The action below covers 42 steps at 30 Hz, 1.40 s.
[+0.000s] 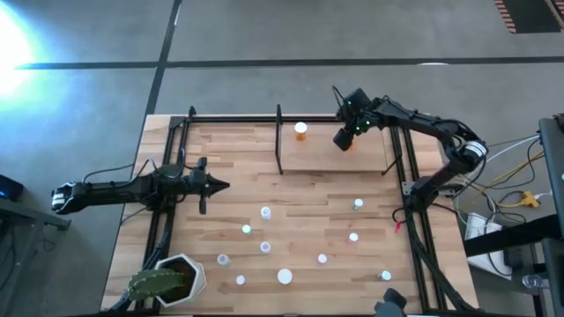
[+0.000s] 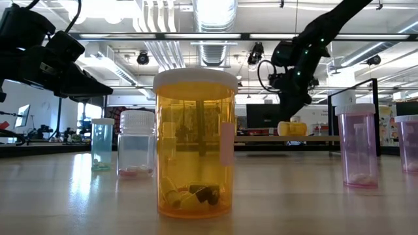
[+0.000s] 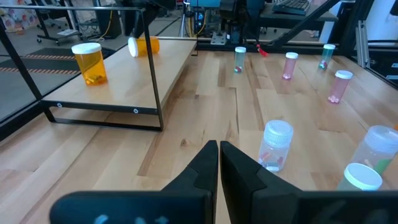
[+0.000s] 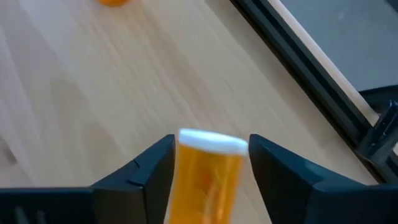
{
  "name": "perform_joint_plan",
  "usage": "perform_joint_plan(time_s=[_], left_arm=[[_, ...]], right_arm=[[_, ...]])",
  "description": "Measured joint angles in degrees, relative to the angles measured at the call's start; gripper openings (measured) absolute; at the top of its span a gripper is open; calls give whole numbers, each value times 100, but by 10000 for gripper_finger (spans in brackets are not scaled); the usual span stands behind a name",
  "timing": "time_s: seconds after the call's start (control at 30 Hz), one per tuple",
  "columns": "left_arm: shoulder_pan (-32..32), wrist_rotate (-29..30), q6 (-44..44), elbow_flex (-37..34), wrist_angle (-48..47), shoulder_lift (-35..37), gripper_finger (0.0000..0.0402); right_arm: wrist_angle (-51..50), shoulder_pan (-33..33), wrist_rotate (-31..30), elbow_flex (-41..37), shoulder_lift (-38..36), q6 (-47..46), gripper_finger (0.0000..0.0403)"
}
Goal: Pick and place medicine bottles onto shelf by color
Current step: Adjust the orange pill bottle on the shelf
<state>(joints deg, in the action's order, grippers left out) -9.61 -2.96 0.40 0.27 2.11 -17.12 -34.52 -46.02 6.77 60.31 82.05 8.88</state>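
Note:
The shelf point(image 1: 326, 160) stands at the table's far side. One orange white-capped bottle point(image 1: 301, 131) stands upright on its panel point(image 3: 124, 81). A second orange bottle point(image 1: 349, 146) lies on its side on the panel point(image 3: 144, 45). My right gripper point(image 1: 344, 139) hovers just above that lying bottle, open. In the right wrist view its fingers point(image 4: 155, 165) stand on either side of the bottle point(image 4: 208, 174), with thin gaps showing. My left gripper point(image 1: 226, 185) is shut, waiting over the table's left half point(image 3: 219, 149). Several small bottles stand across the near table point(image 1: 266, 212).
A white pot with a cactus point(image 1: 167, 280) sits at the near left corner. Black frame rods point(image 1: 407, 167) run along the table's right and left sides. A large orange bottle point(image 2: 196, 143) stands close before the low camera. Pink-tinted bottles point(image 3: 339, 86) stand toward the right.

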Motion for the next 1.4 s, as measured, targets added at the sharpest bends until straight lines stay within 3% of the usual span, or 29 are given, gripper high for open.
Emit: perform_joint_plan(time_s=[0.23, 0.5, 0.93, 1.1, 1.27, 1.4], left_arm=[[-1, 0, 1, -1, 0, 0, 0], [-2, 0, 0, 0, 0, 0, 0], [0, 0, 2, 0, 0, 0, 0], [-1, 0, 0, -1, -1, 0, 0], [-1, 0, 0, 0, 0, 0, 0], [0, 0, 0, 0, 0, 0, 0]], right_arm=[[52, 0, -124, -184, -94, 2, 200], [90, -2, -125, -166, 379, -28, 229], [642, 28, 191, -219, 428, 130, 159], [2615, 28, 767, -996, 208, -200, 164], [5729, 28, 749, -2380, 97, -948, 170], [8060, 28, 387, -3276, 228, -1534, 171]])
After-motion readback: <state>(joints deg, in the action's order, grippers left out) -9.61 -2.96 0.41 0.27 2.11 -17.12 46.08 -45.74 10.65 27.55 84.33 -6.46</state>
